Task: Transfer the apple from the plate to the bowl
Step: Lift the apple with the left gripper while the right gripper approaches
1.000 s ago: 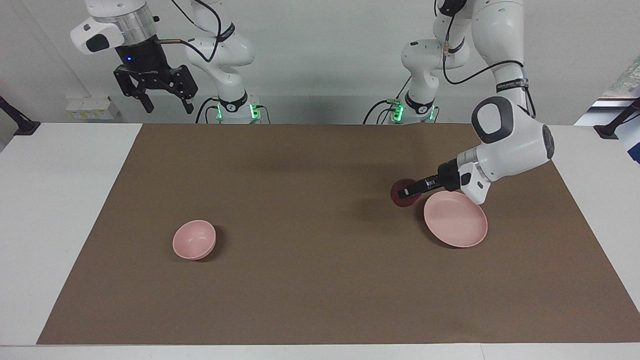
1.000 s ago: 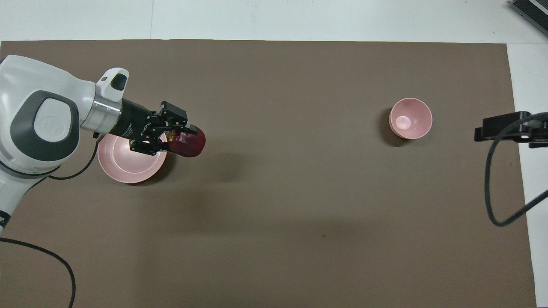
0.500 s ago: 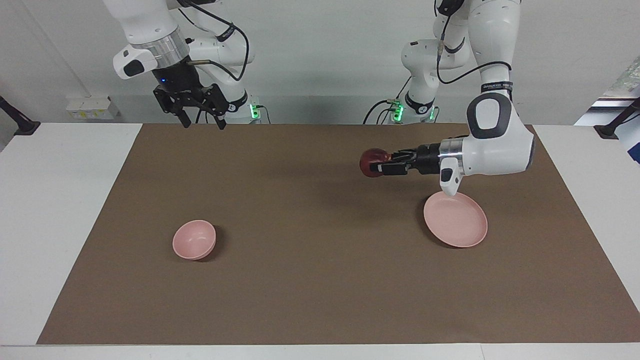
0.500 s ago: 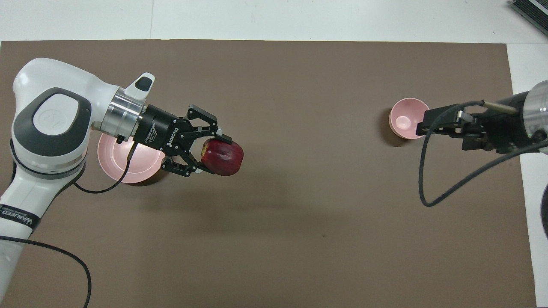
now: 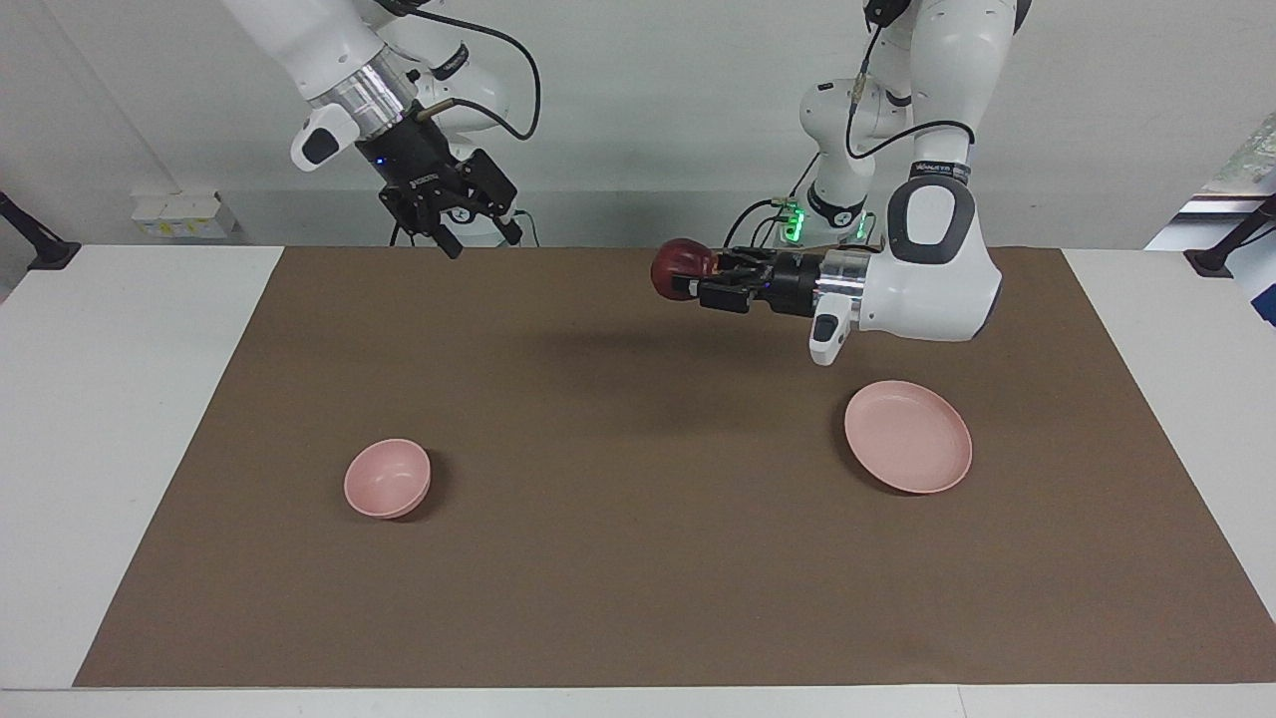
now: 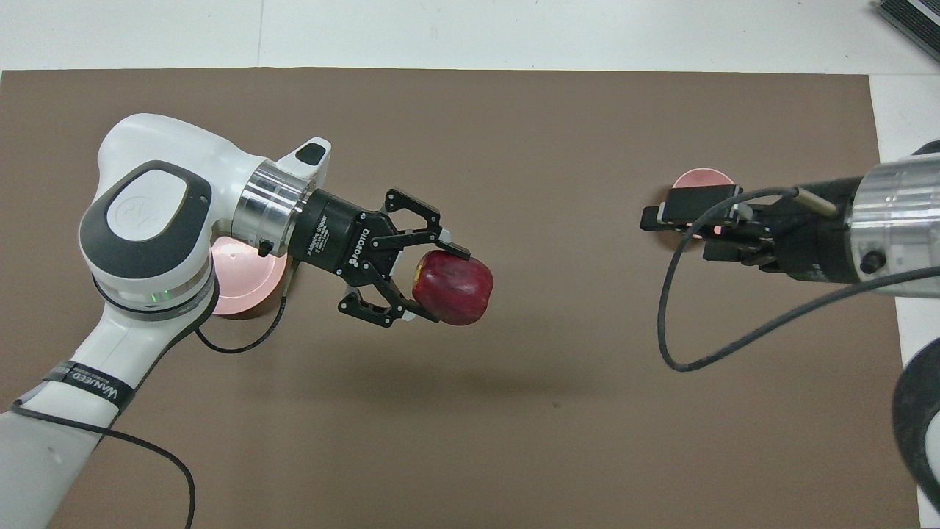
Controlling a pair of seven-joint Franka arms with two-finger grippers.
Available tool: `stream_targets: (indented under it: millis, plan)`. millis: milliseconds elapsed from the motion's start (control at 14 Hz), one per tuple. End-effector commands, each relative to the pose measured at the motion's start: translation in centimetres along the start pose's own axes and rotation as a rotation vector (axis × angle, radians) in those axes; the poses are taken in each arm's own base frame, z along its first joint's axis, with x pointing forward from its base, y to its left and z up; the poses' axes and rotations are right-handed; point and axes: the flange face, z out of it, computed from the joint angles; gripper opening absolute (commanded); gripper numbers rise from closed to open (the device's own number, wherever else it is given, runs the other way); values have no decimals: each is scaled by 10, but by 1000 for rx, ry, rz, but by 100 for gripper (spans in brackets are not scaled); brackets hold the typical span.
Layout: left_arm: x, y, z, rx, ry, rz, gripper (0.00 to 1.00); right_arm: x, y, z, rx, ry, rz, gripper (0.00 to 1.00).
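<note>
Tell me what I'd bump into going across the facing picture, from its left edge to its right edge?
Bowl → right arm's tool, open, up in the air → apple → left arm's tool, holding the apple over the mat → plate.

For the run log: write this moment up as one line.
left claw: shut on apple, over mat | right claw: open, raised | plate: bare | bowl: no apple
</note>
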Motion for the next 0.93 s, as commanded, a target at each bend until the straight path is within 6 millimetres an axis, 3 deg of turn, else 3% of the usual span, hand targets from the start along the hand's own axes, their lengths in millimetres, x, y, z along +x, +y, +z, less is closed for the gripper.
stream_targets:
  millis: [0,286,429,857]
  plan:
    - [-10,9,13,-16,-67,-74,0,-33,4,3,115,-10,-22,100]
    - [-18,19,39,-67,-72,-66,0,-61,17,2,273,14,-35,100]
    - [-22,21,53,-65,-82,-62,0,-69,12,4,307,5,-86,100]
    - [-32,26,72,-99,-148,-71,0,-71,29,8,458,14,-151,100]
